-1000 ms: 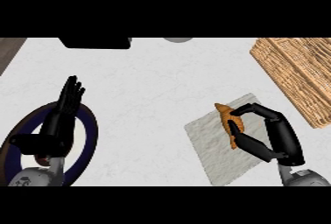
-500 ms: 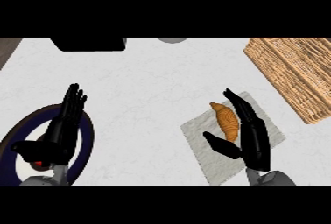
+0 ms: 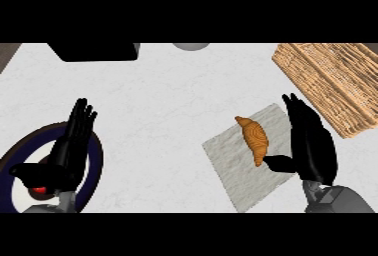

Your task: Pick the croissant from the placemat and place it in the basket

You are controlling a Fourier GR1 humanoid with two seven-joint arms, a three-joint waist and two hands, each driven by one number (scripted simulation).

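An orange-brown croissant [image 3: 254, 139] lies on a pale grey placemat [image 3: 238, 172] at the right of the white counter. My right hand [image 3: 310, 145] is open just to the right of the croissant, fingers straight and pointing away, thumb near the croissant's near end. A woven wicker basket [image 3: 332, 82] stands at the far right, beyond the placemat. My left hand [image 3: 68, 145] rests open at the left, fingers up, over a dark plate.
A dark blue-rimmed plate [image 3: 15, 160] lies under the left hand, with a small red thing [image 3: 39, 190] by the wrist. A black object [image 3: 96, 51] and a grey round thing [image 3: 192, 46] sit at the counter's far edge.
My right hand was curled round the croissant a second ago; its fingers have since straightened and it now lies beside the croissant, which rests on the placemat. The left hand stays put.
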